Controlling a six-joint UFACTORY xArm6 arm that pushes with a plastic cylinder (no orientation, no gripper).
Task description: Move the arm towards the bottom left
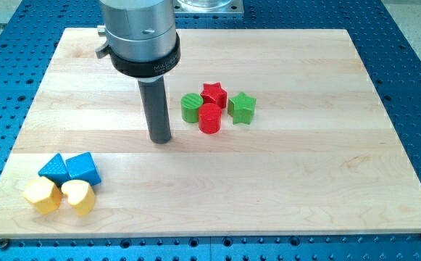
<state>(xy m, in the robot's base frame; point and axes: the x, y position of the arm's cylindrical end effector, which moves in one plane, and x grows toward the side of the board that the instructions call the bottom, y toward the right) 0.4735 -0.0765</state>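
Observation:
My tip (160, 138) rests on the wooden board (282, 188), left of centre. To its right stands a tight cluster: a green cylinder (191, 107), a red star (214, 94), a red cylinder (210, 119) and a green star (242, 108). The green cylinder is a short gap to the right of the rod. At the view's bottom left lies a second cluster: two blue blocks (53, 167) (82, 168) above two yellow blocks (41, 195) (79, 197). That cluster is well below and left of the tip.
The arm's grey metal body (139, 32) hangs over the board's top left part. A blue perforated table (413, 65) surrounds the board on all sides.

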